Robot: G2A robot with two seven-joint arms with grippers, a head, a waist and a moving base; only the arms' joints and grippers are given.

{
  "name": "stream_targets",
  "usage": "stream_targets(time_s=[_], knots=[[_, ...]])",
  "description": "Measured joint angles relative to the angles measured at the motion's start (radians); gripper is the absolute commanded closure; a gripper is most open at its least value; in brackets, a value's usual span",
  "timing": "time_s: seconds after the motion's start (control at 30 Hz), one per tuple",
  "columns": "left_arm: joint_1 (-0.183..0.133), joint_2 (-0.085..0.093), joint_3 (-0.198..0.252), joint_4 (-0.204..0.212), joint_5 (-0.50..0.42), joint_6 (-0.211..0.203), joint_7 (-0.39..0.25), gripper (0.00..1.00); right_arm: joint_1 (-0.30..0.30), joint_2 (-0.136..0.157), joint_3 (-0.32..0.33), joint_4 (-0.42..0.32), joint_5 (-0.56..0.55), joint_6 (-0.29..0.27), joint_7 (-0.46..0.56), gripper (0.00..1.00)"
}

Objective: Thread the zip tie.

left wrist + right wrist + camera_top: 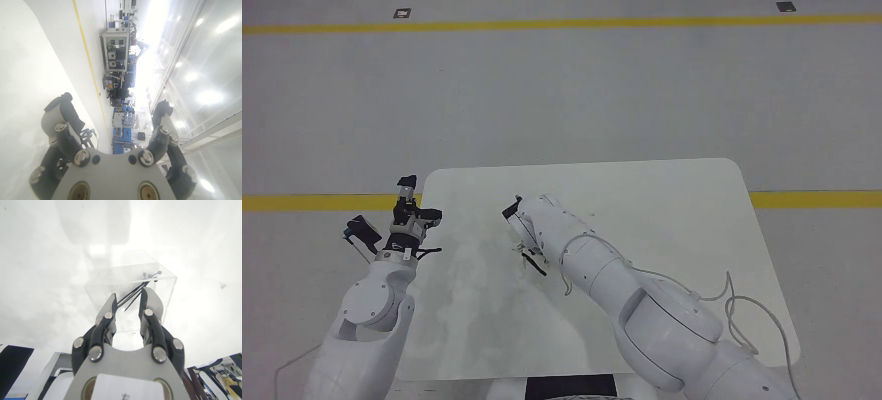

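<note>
The white surface with rounded corners [672, 200] carries a small clear plastic box [166, 289], open at its top, near the middle of its left half. In this box stand several thin black plastic zip ties [132, 294]. They lean to one side. Their square heads rest low in the box near one corner, and their pointed tails go up slantwise.

The right claw [129, 294] hangs directly above this box and points down to it. Its two fingers are apart, with a clear gap between them, and the bundle of ties passes through this gap. The tails run close to the ribbed pad of one finger [113, 306]. I cannot tell if they touch it. The other finger [144, 298] is near the lower part of the ties, and there also I cannot tell about contact. In the top view the right arm reaches from the near side of the surface to this place.

The left claw [113, 108] is at the left edge of the surface, well apart from the box. It is turned on its side and its fingers are spread wide with nothing between them.
</note>
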Motion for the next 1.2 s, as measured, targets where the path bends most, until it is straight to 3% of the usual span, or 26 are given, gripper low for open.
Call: stream_targets(time_s=[0.2, 1.2], knots=[[0.0, 0.0, 0.0, 0.0, 0.0, 0.0, 0.0, 0.0, 0.001, -0.006, 0.001, 0.019, 0.003, -0.007, -0.004, 0.85], [0.0, 0.0, 0.0, 0.0, 0.0, 0.0, 0.0, 0.0, 0.025, -0.011, 0.01, 0.057, 0.088, -0.007, -0.04, 0.83]])
